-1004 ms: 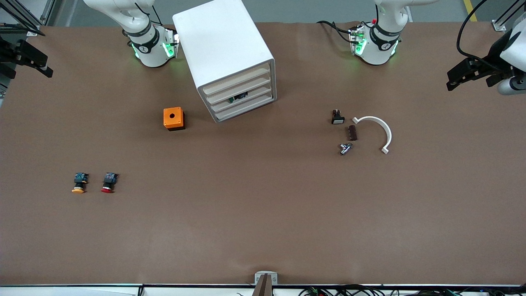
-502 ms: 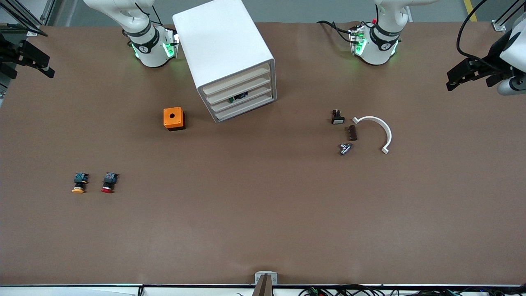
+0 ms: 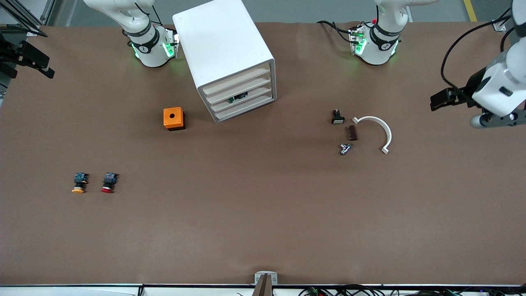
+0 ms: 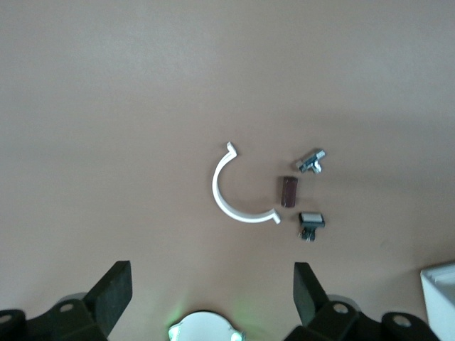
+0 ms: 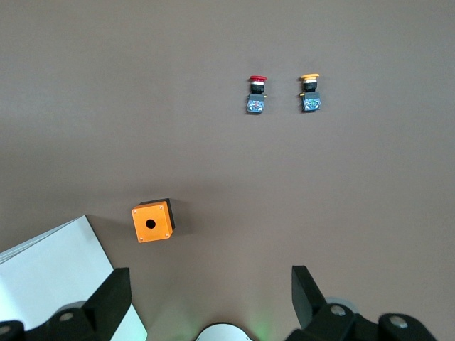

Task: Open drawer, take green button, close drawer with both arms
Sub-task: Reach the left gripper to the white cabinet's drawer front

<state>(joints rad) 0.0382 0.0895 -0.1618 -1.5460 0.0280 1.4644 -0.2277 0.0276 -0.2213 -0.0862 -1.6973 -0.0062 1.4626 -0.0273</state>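
Note:
The white cabinet (image 3: 224, 45) stands between the arm bases with three beige-fronted drawers, all shut. The green button (image 3: 237, 98) shows dark and small through the gap above the third drawer (image 3: 257, 93). My left gripper (image 3: 441, 98) hangs open and empty over the table at the left arm's end; in the left wrist view (image 4: 211, 295) its fingers stand wide apart. My right gripper (image 3: 35, 65) hangs open and empty over the table's edge at the right arm's end, and shows wide apart in the right wrist view (image 5: 210, 298).
An orange box (image 3: 174, 118) sits beside the cabinet. The yellow-capped button (image 3: 79, 183) and red-capped button (image 3: 108, 183) lie toward the right arm's end. A white arc (image 3: 378, 131), a brown block (image 3: 352, 132), a metal piece (image 3: 345, 148) and a black switch (image 3: 337, 117) lie toward the left arm's end.
My left arm has swung lower and inward over the table, toward the small parts. The right gripper has barely moved. The drawers stay shut.

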